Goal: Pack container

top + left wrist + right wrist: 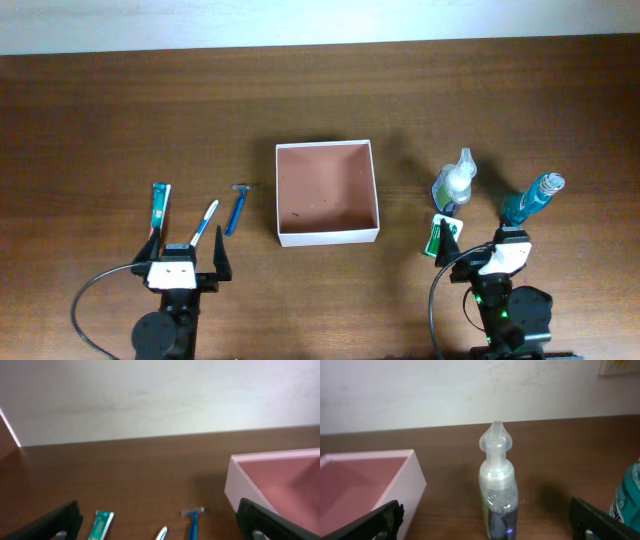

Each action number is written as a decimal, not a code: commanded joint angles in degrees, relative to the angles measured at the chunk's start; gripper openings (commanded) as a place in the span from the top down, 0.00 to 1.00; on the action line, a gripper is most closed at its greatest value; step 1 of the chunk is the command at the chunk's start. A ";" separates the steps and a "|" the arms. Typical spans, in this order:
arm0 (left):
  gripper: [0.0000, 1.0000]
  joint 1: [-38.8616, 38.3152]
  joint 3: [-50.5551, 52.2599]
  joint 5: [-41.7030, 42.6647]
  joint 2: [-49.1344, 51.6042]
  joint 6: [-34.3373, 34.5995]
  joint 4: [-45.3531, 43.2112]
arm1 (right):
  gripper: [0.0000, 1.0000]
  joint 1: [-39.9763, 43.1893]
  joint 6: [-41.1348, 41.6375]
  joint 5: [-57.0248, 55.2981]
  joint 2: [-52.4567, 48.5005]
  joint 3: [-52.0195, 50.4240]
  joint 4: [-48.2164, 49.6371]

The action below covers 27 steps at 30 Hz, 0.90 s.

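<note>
The container (330, 236) sits in the middle of the table (100, 120), open side up, and its reddish-brown floor holds nothing but a few tiny specks, so packing has not begun and the work stands at its first pick. The 6 toiletries lie in 2 groups on either side of it. To the left of the container, a toothpaste tube (158, 208), a toothbrush (205, 222) and a razor (237, 210) lie flat, side by side but apart from one another, the razor nearest the box. To the right stand a clear pump bottle (455, 182) and a teal bottle (528, 203), with a small green-and-white sachet (438, 233) just in front of the pump bottle. The left gripper (186, 255) hangs at the near edge behind the 3 flat items, its jaws spread wide and gripping nothing; its wrist view shows the toothpaste's flat end, the toothbrush tip and the razor head between the 2 fingers. The right gripper (480, 243) is likewise released and empty, with the pump bottle centred between its fingers in its wrist view and the sachet close by 1 finger. The likely next move is for 1 arm to reach forward and close on its nearest item. The flat items call for a low pinch close to the tabletop, while the upright bottles call for a grip across the body that does not tip them.
</note>
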State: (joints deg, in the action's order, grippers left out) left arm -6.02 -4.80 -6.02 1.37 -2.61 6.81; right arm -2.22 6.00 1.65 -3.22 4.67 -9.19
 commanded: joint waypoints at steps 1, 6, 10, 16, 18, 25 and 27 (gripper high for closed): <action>0.01 0.17 -6.64 0.61 2.93 4.83 2.82 | 0.02 0.37 2.71 0.76 -4.02 7.76 -3.72; 0.01 0.17 -19.93 0.59 14.60 5.88 10.05 | 0.02 0.37 2.64 0.76 -20.00 25.44 -16.11; 0.01 0.17 -30.32 0.61 24.92 5.88 18.38 | 0.02 0.37 1.75 0.81 -33.31 39.41 -26.84; 0.00 0.17 -46.99 0.61 41.86 5.88 33.24 | 0.02 0.37 -2.29 0.76 -56.13 64.37 -48.54; 0.01 0.17 -51.98 0.66 47.06 5.88 38.21 | 0.02 0.37 -4.81 0.74 -64.50 73.09 -57.57; 0.00 0.17 -60.81 7.85 57.35 5.86 48.22 | 0.02 0.44 -5.14 0.72 -82.88 87.56 -65.75; 0.01 0.17 -60.81 7.80 58.10 5.84 48.39 | 0.02 0.90 -5.03 0.74 -85.66 87.56 -64.63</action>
State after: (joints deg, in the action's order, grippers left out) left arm -5.98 -64.16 -1.61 58.46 2.85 54.65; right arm -2.11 1.43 2.28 -85.91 90.94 -74.52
